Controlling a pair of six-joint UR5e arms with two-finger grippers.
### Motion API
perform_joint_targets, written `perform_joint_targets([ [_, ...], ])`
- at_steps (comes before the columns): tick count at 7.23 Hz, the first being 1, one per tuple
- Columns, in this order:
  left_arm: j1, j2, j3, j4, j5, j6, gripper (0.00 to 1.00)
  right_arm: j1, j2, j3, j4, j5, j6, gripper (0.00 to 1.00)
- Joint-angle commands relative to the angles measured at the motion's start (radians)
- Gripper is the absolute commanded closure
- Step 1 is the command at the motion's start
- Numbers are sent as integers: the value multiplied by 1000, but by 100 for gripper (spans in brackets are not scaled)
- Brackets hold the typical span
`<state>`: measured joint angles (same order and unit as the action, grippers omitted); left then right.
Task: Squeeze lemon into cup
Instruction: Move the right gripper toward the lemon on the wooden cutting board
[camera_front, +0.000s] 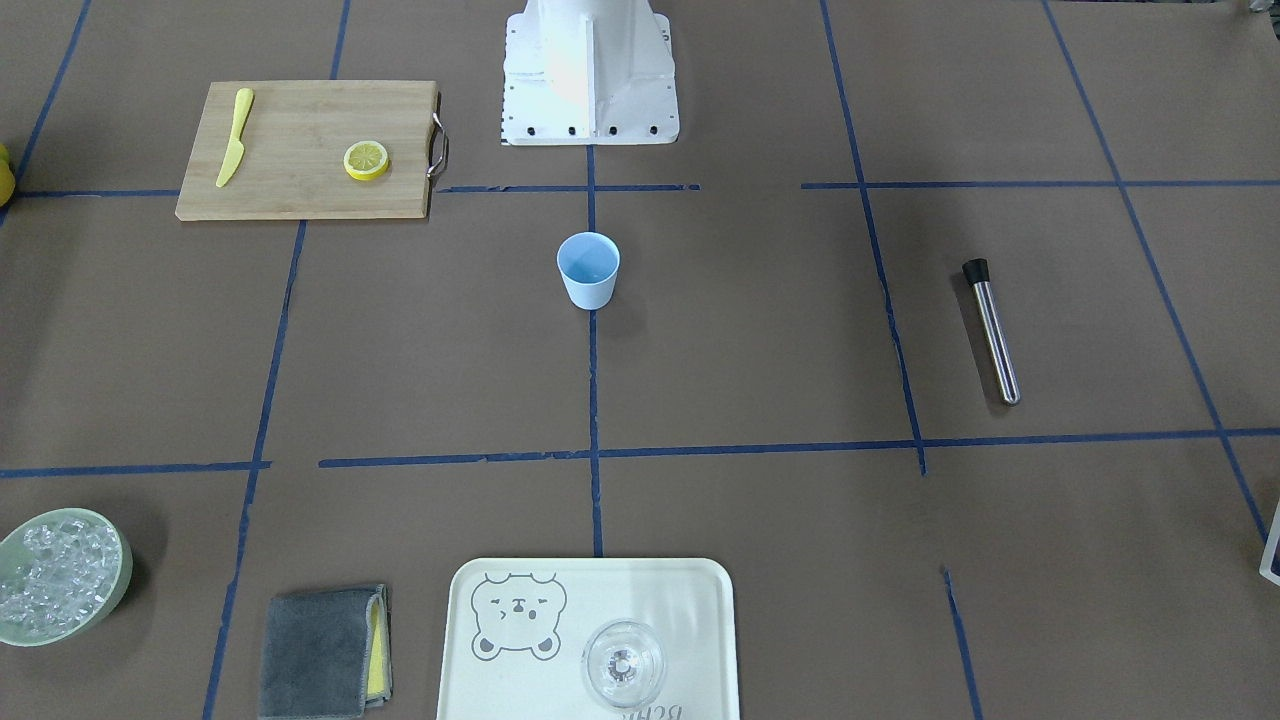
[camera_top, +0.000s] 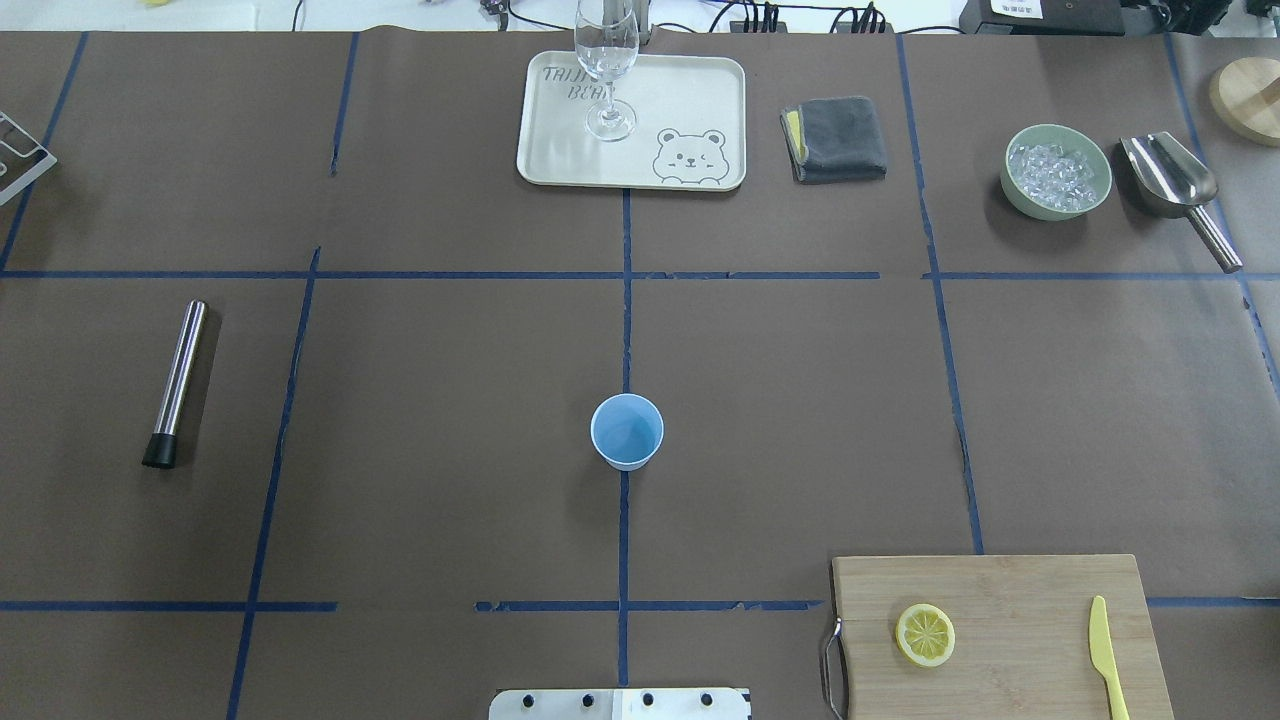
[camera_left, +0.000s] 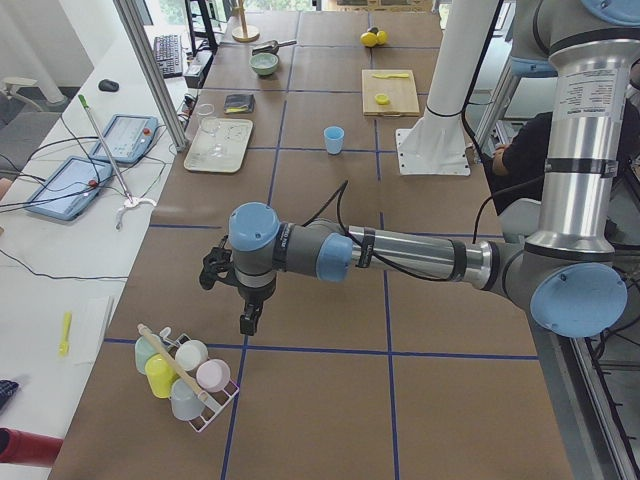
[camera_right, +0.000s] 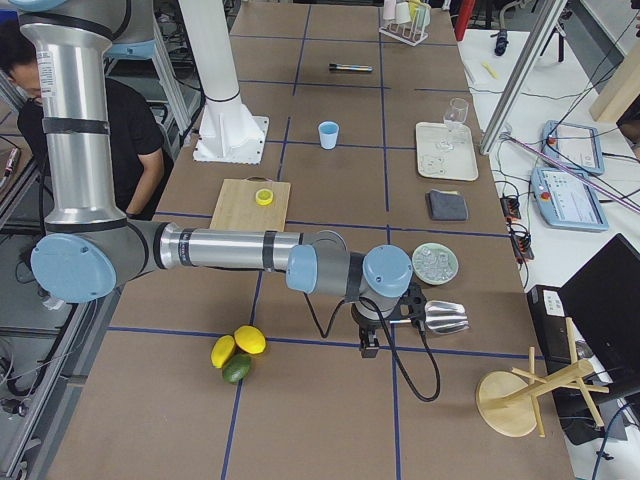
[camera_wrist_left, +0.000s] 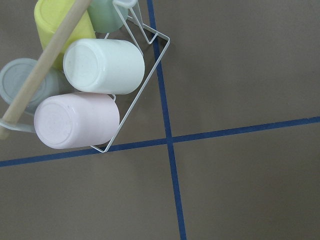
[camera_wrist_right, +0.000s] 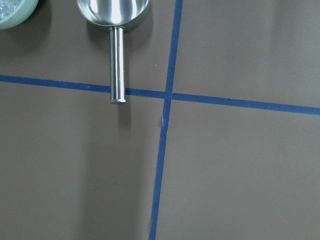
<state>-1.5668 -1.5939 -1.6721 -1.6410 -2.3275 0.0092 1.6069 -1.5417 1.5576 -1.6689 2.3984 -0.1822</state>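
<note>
One lemon slice lies flat on a wooden cutting board at the near right; it also shows in the front view. The light blue cup stands upright and empty at the table's middle. Neither gripper shows in the overhead or front view. My left gripper hangs over the table's left end beside a wire rack of cups. My right gripper hangs over the right end near a metal scoop. I cannot tell whether either is open or shut.
A yellow plastic knife lies on the board. A steel muddler lies at the left. A tray with a clear glass, a grey cloth and a bowl of ice stand at the far side.
</note>
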Motion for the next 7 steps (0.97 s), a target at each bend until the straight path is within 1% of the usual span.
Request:
perform_joint_targets([
  [1, -1, 0, -3, 0, -4, -1, 0, -1, 2, 5, 6, -11, 1, 0],
  [3, -1, 0, -9, 0, -4, -1, 0, -1, 9, 1, 20, -18, 4, 0],
  [4, -1, 0, -12, 0, -4, -3, 0, -1, 18, 10, 21, -18, 60, 0],
  [5, -1, 0, -12, 0, -4, -5, 0, -16, 41, 42, 21, -13, 205, 0],
  [7, -1, 0, -17, 1, -7, -5, 0, -131, 34, 206, 20, -21, 436, 0],
])
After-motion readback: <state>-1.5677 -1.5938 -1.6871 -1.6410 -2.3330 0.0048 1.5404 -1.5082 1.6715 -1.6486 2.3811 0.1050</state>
